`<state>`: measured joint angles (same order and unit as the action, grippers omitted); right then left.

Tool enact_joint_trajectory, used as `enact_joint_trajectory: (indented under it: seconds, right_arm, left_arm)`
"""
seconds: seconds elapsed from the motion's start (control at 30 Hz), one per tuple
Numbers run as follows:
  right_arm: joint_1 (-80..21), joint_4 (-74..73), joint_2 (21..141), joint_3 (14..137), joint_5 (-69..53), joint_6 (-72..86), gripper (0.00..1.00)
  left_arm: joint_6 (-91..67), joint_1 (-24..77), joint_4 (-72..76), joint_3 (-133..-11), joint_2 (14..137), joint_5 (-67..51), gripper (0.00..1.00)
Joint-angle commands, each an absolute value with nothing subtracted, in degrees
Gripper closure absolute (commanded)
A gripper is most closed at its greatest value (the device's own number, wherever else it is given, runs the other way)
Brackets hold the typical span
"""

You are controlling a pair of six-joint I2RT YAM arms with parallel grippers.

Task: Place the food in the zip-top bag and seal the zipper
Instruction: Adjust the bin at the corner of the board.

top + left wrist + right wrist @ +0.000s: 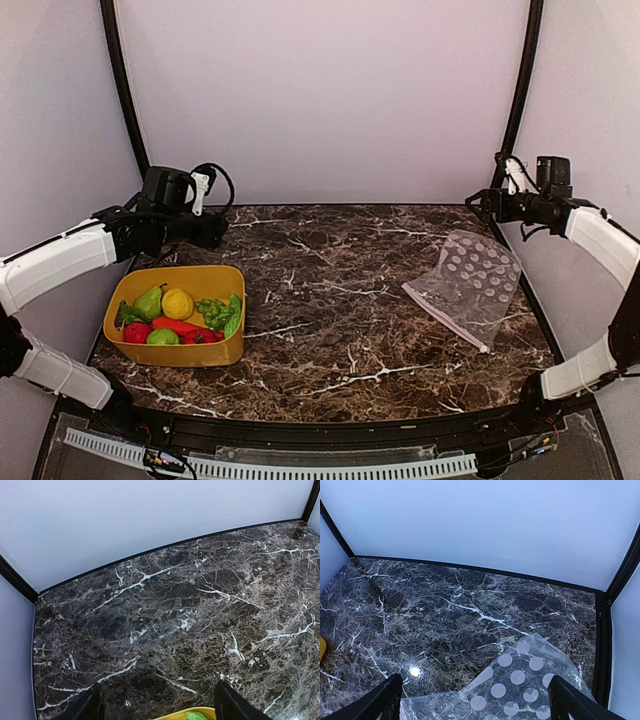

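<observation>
Left tool (218, 232): hanging wide open and empty over the far-left bench (340, 300), just past the yellow tub (190, 275)
Right tool (475, 205): also gaping wide, gripping nothing, hovering at far right
Food (178, 303): all sitting in the tub, near left
Zip-top bag (475, 280): lying flat on the right, zipper (445, 320) running along its near-left edge

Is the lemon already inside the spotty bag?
No, the lemon sits in the yellow tub, while the bag lies apart on the right.
</observation>
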<state>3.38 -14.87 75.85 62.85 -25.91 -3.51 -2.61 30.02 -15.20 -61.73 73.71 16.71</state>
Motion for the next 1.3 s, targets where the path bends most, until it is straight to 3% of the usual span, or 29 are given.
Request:
enact_joint_trajectory:
  seconds: [0.0, 0.4, 0.8, 1.27]
  right_arm:
    - [2.81, -11.59, 76.56, 61.48, -23.49, -2.75, 0.01]
    - [2.40, -14.83, 76.26, 60.47, -30.11, -10.15, 0.01]
    - [2.18, -17.66, 75.31, 59.30, -31.90, -14.29, 0.01]
    - [2.02, -18.79, 75.03, 58.76, -33.20, -15.00, 0.01]
  left_arm:
    - [-6.30, 31.97, -20.46, -63.94, 75.24, 15.35, 0.28]
    - [-20.82, 37.90, -41.36, -75.49, 83.75, 14.69, 0.41]
    - [-37.54, 43.18, -51.82, -76.13, 88.75, 12.27, 0.47]
    - [-38.78, 44.32, -54.79, -81.78, 98.79, 11.96, 0.77]
